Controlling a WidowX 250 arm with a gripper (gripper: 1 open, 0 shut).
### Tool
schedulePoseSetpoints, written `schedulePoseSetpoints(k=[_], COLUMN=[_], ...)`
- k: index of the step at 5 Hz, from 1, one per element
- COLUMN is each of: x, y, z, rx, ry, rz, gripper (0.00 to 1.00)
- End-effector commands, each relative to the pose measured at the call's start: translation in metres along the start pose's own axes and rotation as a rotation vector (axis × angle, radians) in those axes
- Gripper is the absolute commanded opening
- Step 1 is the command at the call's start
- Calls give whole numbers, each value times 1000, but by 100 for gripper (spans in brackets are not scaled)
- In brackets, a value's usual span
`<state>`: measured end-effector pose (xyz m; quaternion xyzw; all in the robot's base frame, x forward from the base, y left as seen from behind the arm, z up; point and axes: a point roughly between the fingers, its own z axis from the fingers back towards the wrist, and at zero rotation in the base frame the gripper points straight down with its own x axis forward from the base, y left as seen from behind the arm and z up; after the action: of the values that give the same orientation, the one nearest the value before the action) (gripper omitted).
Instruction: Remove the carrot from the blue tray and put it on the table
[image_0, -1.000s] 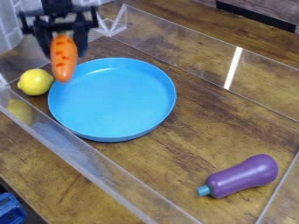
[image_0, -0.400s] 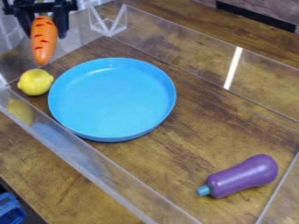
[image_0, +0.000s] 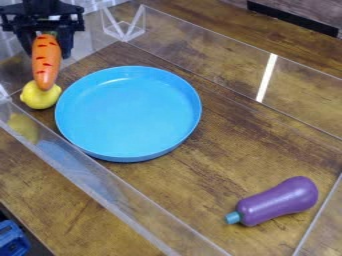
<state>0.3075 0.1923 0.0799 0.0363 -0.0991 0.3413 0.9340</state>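
We look down on a dark brown wood-grain table (image_0: 214, 60) with a glossy surface and clear acrylic walls (image_0: 94, 175) along its edges. At the far left corner of the table, a black gripper (image_0: 44, 34) points steeply downward and is clamped on the top end of a small orange carrot (image_0: 46, 60), which hangs nearly upright with its tapered tip down. The carrot is outside the blue tray (image_0: 128, 112), just past the tray's left rim, and its tip hangs just over a yellow lemon (image_0: 39, 95) that sits on the table by the left edge, touching or nearly touching the tray's rim. We cannot tell whether the carrot's tip touches the lemon. The blue tray is a large round shallow dish with a raised rim, lying in the left half of the table with nothing in it. A purple eggplant (image_0: 275, 201) lies on its side near the near right corner, well apart from the tray. We see no brands, labels or readable writing anywhere.
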Motion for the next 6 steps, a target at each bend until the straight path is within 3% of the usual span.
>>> schedulePoseSetpoints(k=[1, 3, 6], x=[6, 7, 9], y=[-13, -16, -15], z=[10, 1, 15], rx=[2, 29, 56], ry=[-64, -119, -193], rz=[-19, -35, -30], gripper=[0, 0, 0])
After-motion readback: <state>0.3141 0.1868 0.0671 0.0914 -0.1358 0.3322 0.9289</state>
